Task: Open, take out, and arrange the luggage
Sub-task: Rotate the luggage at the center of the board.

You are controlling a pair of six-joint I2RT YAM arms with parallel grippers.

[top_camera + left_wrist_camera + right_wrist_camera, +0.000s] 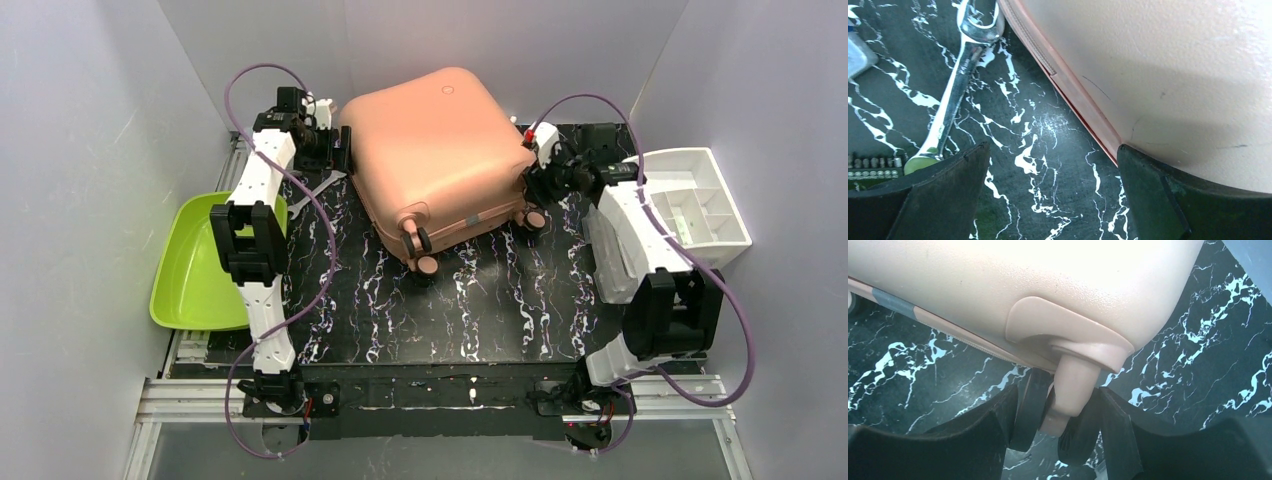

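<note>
The luggage, a salmon-pink hard-shell suitcase, lies closed and flat at the back middle of the black marbled table, wheels toward the front. My left gripper is at its left edge. In the left wrist view the left gripper is open over bare table, with its right finger against the luggage shell. My right gripper is at the right front corner. In the right wrist view the right gripper is shut on a luggage wheel.
A lime-green tray lies off the table's left edge. A white drawer organizer stands at the right. A steel wrench lies on the table left of the luggage, with a bit set near it.
</note>
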